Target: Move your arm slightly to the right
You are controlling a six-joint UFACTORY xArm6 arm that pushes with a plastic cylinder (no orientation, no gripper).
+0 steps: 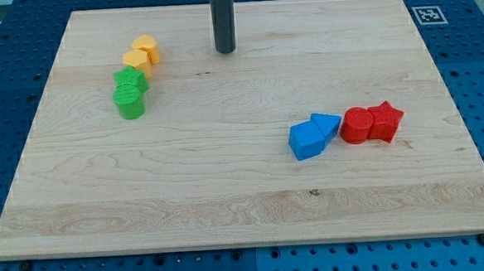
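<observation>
My tip (225, 50) is the lower end of a dark rod coming down from the view's top, resting on the wooden board (245, 193) near its top middle. It touches no block. To its left lie two yellow blocks: one (146, 47) above and one (136, 60) below it. Just under them sit a green star-like block (130, 79) and a green cylinder (130, 101). At the view's lower right lie a blue cube-like block (306, 140), a blue triangular block (326, 125), a red cylinder (358, 125) and a red star block (384, 120).
The board lies on a blue perforated table (470, 57). A black-and-white marker tag (426, 15) sits at the board's top right corner.
</observation>
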